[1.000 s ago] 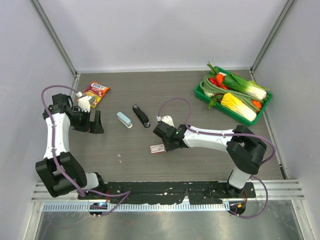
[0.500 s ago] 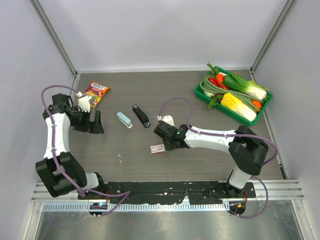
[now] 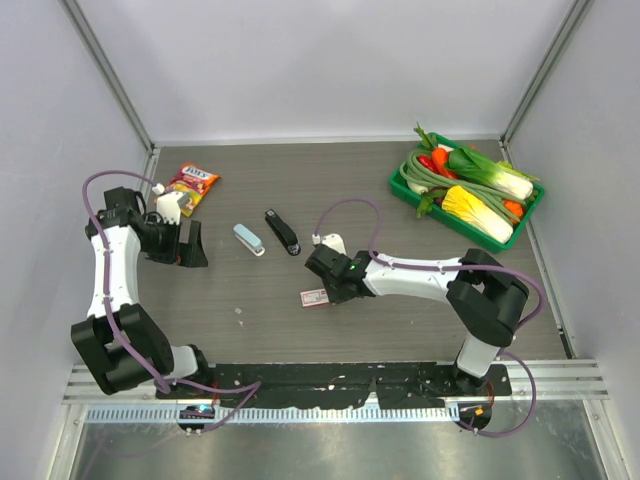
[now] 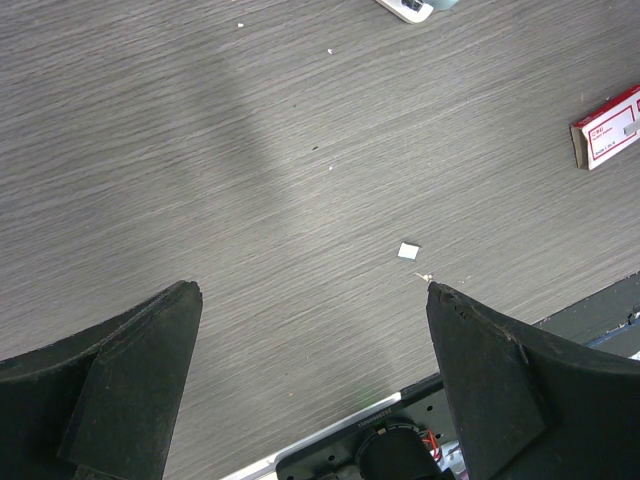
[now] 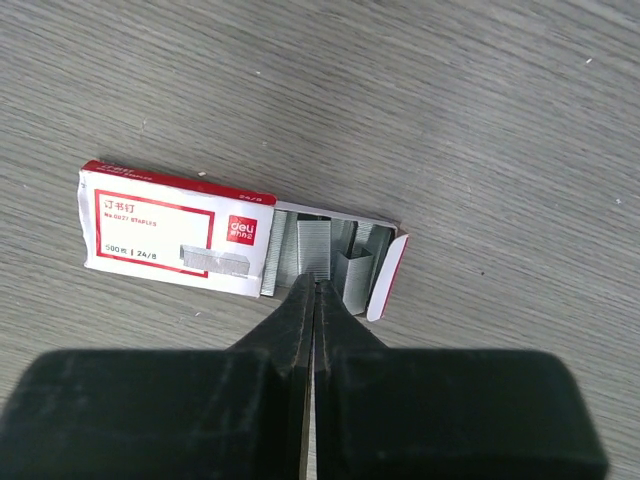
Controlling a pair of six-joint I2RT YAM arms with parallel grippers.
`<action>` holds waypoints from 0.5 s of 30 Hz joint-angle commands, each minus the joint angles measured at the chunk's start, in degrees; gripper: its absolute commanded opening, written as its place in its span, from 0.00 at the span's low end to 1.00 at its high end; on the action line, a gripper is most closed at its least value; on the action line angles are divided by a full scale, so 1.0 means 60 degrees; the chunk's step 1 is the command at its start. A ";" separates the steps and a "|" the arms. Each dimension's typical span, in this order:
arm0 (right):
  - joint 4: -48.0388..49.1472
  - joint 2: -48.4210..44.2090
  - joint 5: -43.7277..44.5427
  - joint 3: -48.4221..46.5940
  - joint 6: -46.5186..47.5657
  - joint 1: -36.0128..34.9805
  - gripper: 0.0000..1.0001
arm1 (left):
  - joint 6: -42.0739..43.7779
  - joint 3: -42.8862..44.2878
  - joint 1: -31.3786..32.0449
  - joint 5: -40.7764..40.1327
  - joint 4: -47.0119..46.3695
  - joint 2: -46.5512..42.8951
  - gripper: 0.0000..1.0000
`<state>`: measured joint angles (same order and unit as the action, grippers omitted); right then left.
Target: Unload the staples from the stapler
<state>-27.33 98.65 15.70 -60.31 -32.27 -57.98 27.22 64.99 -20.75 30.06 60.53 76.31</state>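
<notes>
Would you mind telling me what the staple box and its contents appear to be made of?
Staple box: likely thin card, with matte red-and-white print and a folded end flap open. Staples: apparently steel, grey strips with a dull sheen.

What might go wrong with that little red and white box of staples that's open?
The right pincer is shut, its tips at the open tray of the red-and-white cardboard staple box. A nudge might spill the silver staple strips onto the grey wooden table, or slide the light box away. Also, the small pale blue stapler lies apart from both pincers, so the unloading may stall.
</notes>
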 commanded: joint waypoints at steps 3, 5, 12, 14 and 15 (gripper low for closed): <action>0.0234 0.0125 -0.0054 -0.0216 -0.0202 -0.0079 0.01 | 0.0019 0.0140 -0.0042 0.0160 0.0062 -0.0209 0.98; 0.0249 0.0169 -0.0054 -0.0289 -0.0188 -0.0079 0.01 | 0.0018 0.0125 -0.0057 0.0160 0.0048 -0.0253 0.99; 0.0278 0.0360 -0.0127 -0.0553 -0.0173 -0.0108 0.01 | 0.0033 0.0140 -0.0042 0.0146 0.0063 -0.0268 0.99; 0.0278 0.0375 -0.0127 -0.0626 -0.0159 -0.0108 0.01 | 0.0033 0.0140 -0.0042 0.0160 0.0077 -0.0268 0.99; 0.0264 0.0346 -0.0098 -0.0641 -0.0158 -0.0108 0.01 | 0.0019 0.0169 -0.0042 0.0175 0.0092 -0.0268 0.99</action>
<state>-26.68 100.27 14.94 -61.95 -32.29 -58.19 27.22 64.99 -20.75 30.06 60.55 76.31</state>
